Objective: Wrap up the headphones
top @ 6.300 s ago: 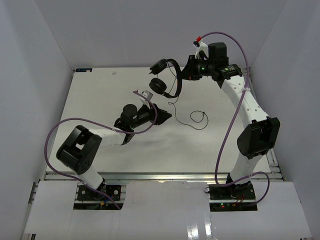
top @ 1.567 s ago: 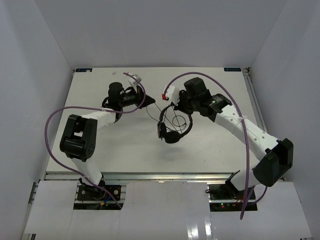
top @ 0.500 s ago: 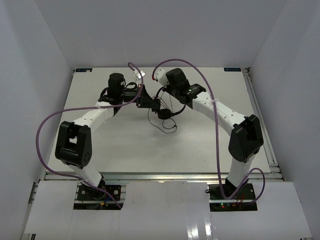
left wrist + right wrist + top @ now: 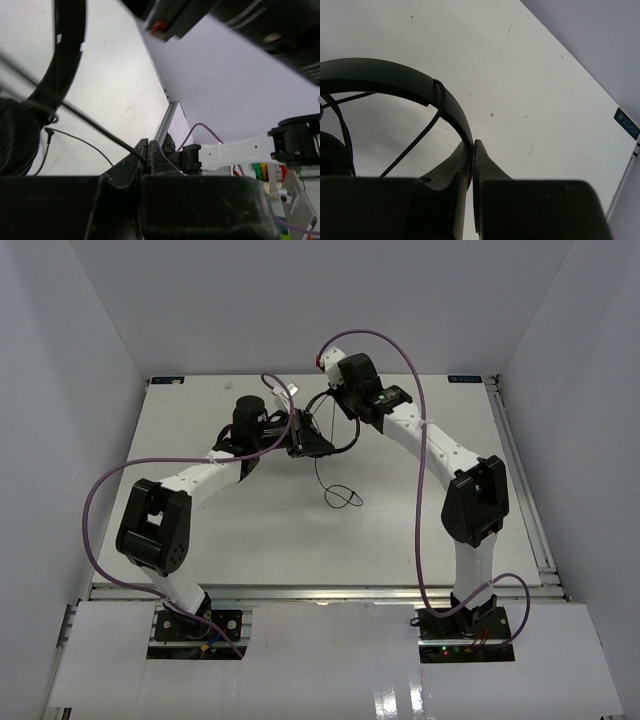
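Fingers of my right arm (image 4: pixel 472 150): pressed together with almost no gap, pinching the headband (image 4: pixel 395 75) edge-on near the middle of its arc. I judge this grip is the anchor. It holds the headphones (image 4: pixel 70 55) lifted clear of the table (image 4: pixel 520 75) so the band stays open to pass a line around.

Left fingers (image 4: pixel 148 150): closed to the tips on the thin cord (image 4: pixel 95 126), which runs taut and straight from the pinch up towards the band. The tension looks deliberate to me, since a slack cord would not lie snug.

Outward from the right grip: one strand of cord crosses over the band and drops through its arc, so at least one turn seems to be on. An earpad (image 4: pixel 15 135) hangs dark at the left edge of my left wrist view.

Further out: loose tail of cord (image 4: pixel 340 497) trails onto the table below both wrists, plug end (image 4: pixel 47 130) lying free. Plenty left to wind, by my reckoning.

Both arms meet at the far middle of the table, wrists close together, headphones held between them.
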Motion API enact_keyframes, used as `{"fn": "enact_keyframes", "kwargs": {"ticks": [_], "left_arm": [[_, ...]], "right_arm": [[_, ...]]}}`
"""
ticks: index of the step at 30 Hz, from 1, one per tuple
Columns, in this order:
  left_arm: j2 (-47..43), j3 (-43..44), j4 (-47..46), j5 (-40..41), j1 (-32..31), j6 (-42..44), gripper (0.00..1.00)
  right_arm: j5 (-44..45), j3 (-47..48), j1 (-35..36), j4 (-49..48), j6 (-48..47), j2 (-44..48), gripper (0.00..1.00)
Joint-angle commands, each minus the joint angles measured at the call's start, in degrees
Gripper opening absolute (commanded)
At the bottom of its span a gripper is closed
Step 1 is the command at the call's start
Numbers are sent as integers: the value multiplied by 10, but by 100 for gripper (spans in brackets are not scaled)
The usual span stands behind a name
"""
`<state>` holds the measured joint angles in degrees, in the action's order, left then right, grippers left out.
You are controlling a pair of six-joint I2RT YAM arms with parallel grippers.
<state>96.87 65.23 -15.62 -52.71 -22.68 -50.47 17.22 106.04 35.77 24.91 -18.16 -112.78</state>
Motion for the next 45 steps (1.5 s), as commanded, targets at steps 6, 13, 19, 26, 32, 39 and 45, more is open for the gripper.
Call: {"fn": "enact_keyframes", "kwargs": {"ticks": [6,13,19,26,32,39,45], "left_arm": [[-49,-72,-97,136,-48,13,22],[-31,-99,-164,185,-95,25,22],[-17,-107,-178,209,-125,35,23],[-17,-133,-188,269,-151,61,21],[-27,-197,-281,362,-165,97,21],[4,-251,-447,441,-182,120,22],[44,-270,-545,445,-186,111,23]], "right_arm": [[-80,53,-43,0,103,19,8],[-123,59,-70,4,148,25,8],[-153,57,-95,5,172,29,8],[-182,54,-112,5,195,34,8],[-204,46,-113,2,210,48,8],[-215,44,-114,-1,226,61,8],[-226,40,-120,-3,231,72,8]]}}
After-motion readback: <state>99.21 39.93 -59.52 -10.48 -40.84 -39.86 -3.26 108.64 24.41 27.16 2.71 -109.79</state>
